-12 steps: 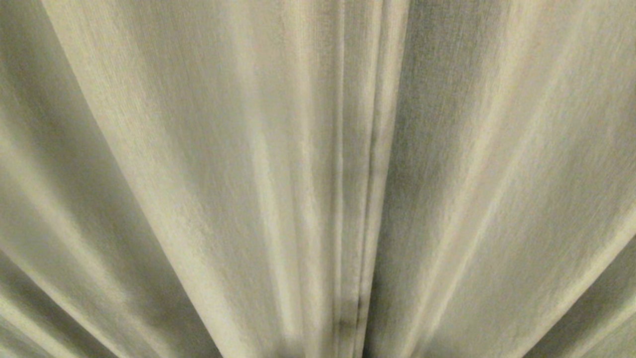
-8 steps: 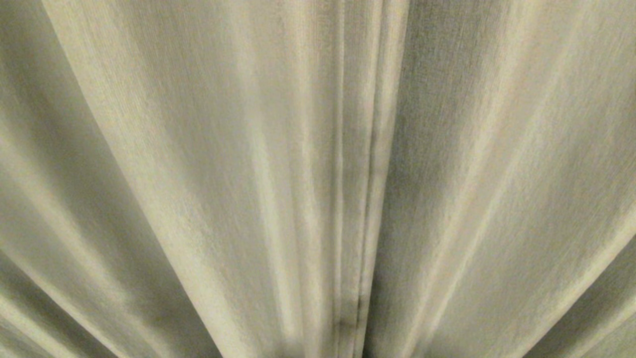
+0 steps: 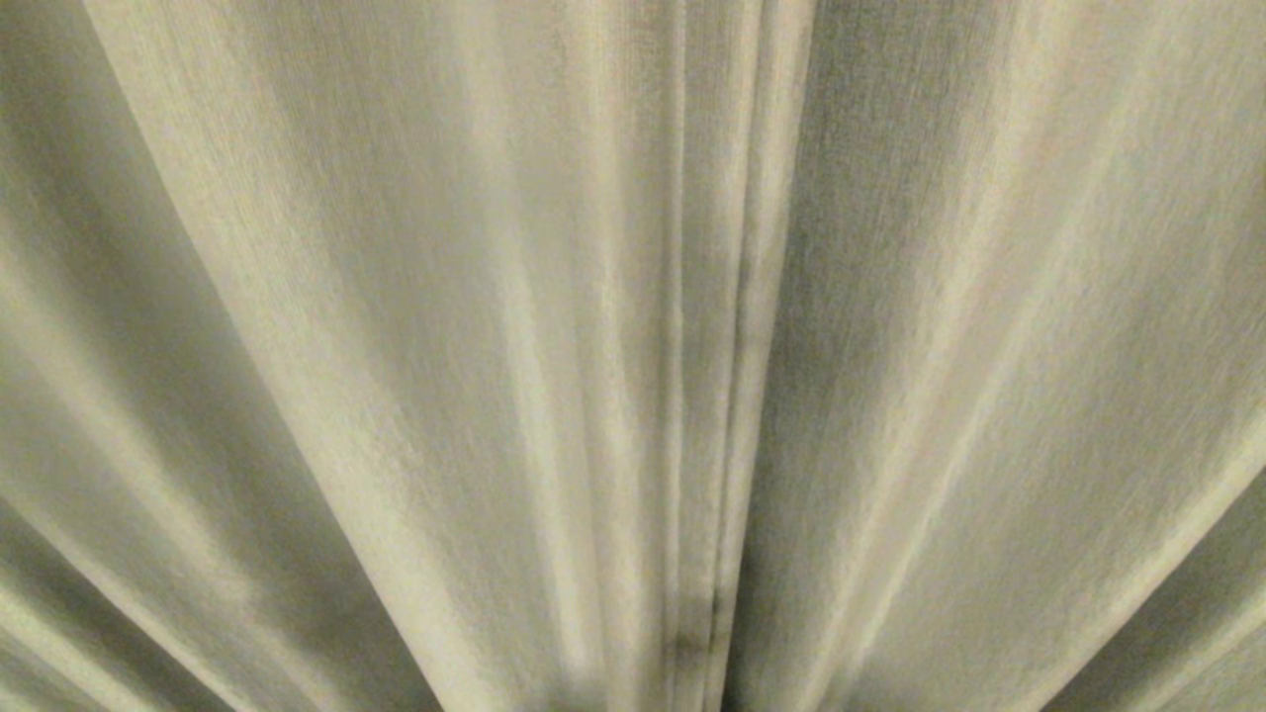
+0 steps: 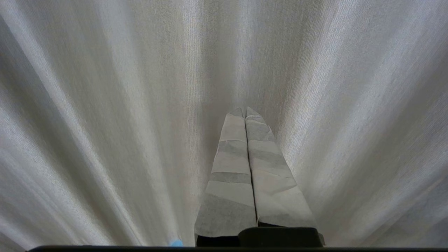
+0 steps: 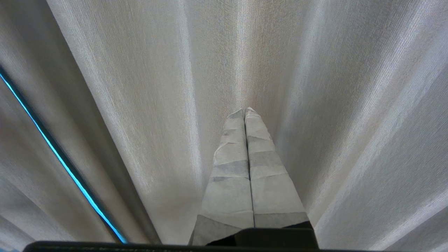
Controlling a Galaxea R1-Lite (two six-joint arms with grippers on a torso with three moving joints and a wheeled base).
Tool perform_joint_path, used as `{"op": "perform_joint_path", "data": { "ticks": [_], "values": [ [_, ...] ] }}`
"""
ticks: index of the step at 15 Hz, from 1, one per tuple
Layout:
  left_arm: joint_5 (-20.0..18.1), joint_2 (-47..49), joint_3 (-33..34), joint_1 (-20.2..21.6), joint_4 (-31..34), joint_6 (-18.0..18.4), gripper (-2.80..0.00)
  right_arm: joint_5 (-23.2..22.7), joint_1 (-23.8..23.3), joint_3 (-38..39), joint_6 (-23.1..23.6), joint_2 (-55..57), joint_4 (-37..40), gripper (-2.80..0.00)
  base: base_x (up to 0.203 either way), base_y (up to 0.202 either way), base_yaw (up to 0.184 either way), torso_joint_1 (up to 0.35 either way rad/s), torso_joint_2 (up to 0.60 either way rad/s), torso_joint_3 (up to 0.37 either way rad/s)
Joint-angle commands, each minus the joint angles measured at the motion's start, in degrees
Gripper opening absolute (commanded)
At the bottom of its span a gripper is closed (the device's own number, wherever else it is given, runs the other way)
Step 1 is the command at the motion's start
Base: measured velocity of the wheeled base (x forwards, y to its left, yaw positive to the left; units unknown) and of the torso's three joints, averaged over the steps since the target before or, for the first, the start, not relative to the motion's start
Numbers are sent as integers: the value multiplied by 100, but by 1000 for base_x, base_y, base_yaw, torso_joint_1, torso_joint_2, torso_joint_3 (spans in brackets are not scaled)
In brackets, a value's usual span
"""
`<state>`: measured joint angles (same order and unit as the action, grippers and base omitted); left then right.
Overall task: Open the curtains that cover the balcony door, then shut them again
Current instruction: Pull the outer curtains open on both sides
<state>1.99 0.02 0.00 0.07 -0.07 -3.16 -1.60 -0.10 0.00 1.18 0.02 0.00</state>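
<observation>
curtains (image 3: 396,326) – drawn, filling the head view, hemmed edges meeting at 12–6 o'clock | left gripper (image 4: 245,112) – jaws pressed together, empty, facing pleats | right gripper (image 5: 244,112) – jaws together, empty; blue gap (image 5: 59,157) at 8 o'clock

You've got little here besides task stuff: in the right wrist view, a thin bright blue strip (image 5: 59,157) runs diagonally in a dark gap btwn folds. In the left wrist view, a small blue spot (image 4: 175,242) sits at the frame edge; can't tell what either is.
</observation>
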Motion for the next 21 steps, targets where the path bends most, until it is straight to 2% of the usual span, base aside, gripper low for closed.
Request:
{"op": "perform_joint_path", "data": {
  "ticks": [1, 14, 17, 21],
  "values": [
    [3, -2, 0, 10, -1, -1, -280, -7, 1, 0, 5, -2, -8, -280, 0, 0, 0, 0, 0, 0],
    [3, -2, 0, 1, -1, -1, -280, -19, 1, -44, 152, 13, -26, -280, 0, 0, 0, 0, 0, 0],
    [3, -2, 0, 2, -1, -1, -280, -298, -6, -579, 88, 268, -26, -280, 0, 0, 0, 0, 0, 0],
    [3, -2, 0, 1, -1, -1, -280, -344, -23, -1552, 91, 921, -77, -280, 0, 0, 0, 0, 0, 0]
  ]
}}
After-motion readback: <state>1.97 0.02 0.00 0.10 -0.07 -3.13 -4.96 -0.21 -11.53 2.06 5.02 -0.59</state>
